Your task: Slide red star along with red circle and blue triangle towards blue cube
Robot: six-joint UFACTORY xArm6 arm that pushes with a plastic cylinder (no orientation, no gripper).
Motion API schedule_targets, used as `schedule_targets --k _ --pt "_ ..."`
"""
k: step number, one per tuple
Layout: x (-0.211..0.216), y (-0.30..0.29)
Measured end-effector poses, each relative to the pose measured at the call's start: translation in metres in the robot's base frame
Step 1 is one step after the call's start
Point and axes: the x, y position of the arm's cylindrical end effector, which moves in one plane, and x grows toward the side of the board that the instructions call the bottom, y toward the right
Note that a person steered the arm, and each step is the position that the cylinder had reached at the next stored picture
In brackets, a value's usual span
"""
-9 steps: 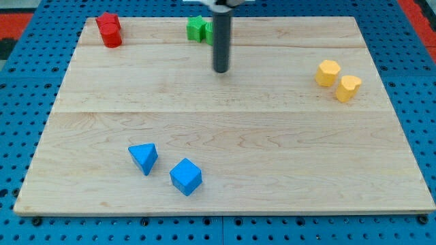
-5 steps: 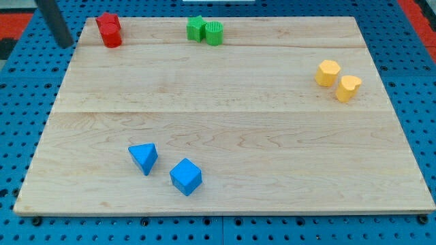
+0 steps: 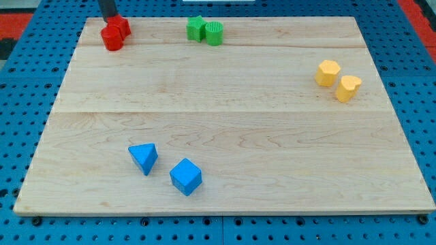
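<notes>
The red star (image 3: 120, 26) and the red circle (image 3: 112, 39) sit touching at the board's top left corner. My tip (image 3: 109, 18) is at the view's top, right behind the red star, touching or almost touching it. The blue triangle (image 3: 144, 158) lies near the view's bottom left. The blue cube (image 3: 185, 177) is just to its lower right, a small gap between them.
A green star (image 3: 197, 28) and a green cylinder (image 3: 214, 33) sit together at the top middle. A yellow hexagon (image 3: 328, 72) and a yellow heart (image 3: 348, 88) sit together at the right. The wooden board (image 3: 272, 136) rests on a blue pegboard.
My tip went from the top middle out to the far left off the board, then came in behind the red blocks. The red star has shifted a little to the right.
</notes>
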Motion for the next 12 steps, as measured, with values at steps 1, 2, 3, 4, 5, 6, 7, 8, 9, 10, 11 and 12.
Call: schedule_targets --k 1,2,3,4,5,6,7,8,9,10,11,12 --pt "0.054 0.000" --pt "0.084 -0.004" --pt "0.043 -0.082" --pt "0.019 -0.016" --pt "0.033 0.033" --pt "0.093 0.025" --pt "0.160 0.030" --pt "0.227 0.049" --pt "0.281 0.071" --pt "0.299 0.097" --pt "0.301 0.106" --pt "0.275 0.068"
